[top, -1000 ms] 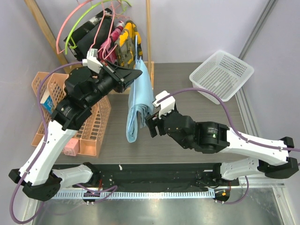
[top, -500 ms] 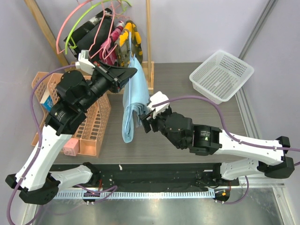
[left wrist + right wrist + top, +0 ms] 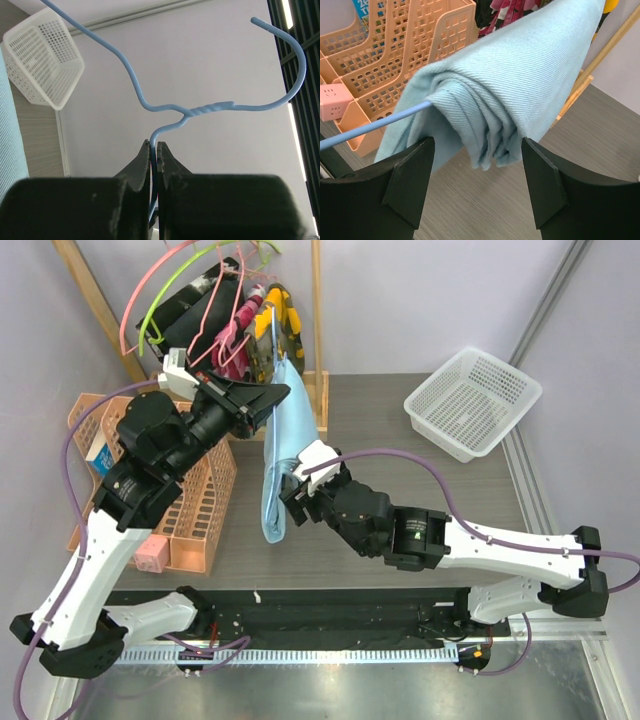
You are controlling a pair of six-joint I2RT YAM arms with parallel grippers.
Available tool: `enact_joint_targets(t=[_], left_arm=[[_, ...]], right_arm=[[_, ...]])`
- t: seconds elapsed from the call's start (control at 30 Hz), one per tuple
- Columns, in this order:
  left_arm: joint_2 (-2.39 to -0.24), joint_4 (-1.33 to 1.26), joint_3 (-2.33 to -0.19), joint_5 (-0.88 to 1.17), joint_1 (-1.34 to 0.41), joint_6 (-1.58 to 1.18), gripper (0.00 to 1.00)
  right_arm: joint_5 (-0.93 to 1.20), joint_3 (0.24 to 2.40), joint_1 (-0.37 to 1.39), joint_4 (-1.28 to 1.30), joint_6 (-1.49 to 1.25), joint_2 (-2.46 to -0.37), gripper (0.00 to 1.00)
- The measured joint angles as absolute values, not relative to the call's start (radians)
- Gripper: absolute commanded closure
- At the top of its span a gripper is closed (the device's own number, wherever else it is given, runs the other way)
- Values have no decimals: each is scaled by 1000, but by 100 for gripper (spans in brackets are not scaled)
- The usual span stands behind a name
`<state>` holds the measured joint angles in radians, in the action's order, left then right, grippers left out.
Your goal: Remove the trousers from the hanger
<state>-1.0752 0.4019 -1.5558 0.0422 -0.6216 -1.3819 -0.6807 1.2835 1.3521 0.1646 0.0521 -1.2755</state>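
The light-blue trousers [image 3: 275, 455] hang folded over the thin blue wire hanger [image 3: 210, 107], above the table's left centre. My left gripper [image 3: 274, 398] holds the hanger up from the left. In the left wrist view its jaws [image 3: 155, 145] are shut on the wire just below the twisted neck. My right gripper [image 3: 292, 496] stands open at the lower folded end of the trousers [image 3: 520, 75]. In the right wrist view its fingers [image 3: 477, 150] flank that bunched end without touching it. The hanger's bar [image 3: 375, 125] pokes out of the cloth to the left.
Orange slotted racks [image 3: 195, 510] and a pink cube [image 3: 150, 558] stand at the left, under my left arm. A wooden rail at the back left holds dark and patterned garments on pink and green hangers [image 3: 235, 310]. A white mesh basket [image 3: 472, 400] sits at the back right.
My right gripper has moved left and forward up to the trousers' lower end. The left arm has shifted the hanger and trousers slightly left.
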Motion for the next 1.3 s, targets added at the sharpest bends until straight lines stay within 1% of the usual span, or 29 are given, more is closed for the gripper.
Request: enact_joint_targets(t=[0.3,0.63,1.0,1.03,1.07,1.13,1.17,1.3], left_arm=[[-1051,403,-1556,43,-622,-1385,100],[-1040,403,-1556,42,-622,-1389,100],[-1030,403,-1556,43,-622,-1407,100],[-1030,403,-1556,43,-622,-1408,100],[-1029,403,-1556,43,-622,-1410,100],[-1029,403,-1556,42,-622,-1411,100],[-1029,403,-1556,41,-621,-1411,100],[-1029,402,-1556,36,-621,-1410,100]], right_arm=[[-698,1287,1319,164,83,-1316,26],[-714,1319,1305,163,128,-1318,25],[-725,1349,1285,80,184,-1362,23],[-724,1351,1283,68,190,-1365,25],[-723,1352,1280,59,196,-1369,31],[-715,1352,1273,46,203,-1374,39],[-710,1352,1269,41,204,-1375,45],[-696,1353,1256,34,201,-1377,55]])
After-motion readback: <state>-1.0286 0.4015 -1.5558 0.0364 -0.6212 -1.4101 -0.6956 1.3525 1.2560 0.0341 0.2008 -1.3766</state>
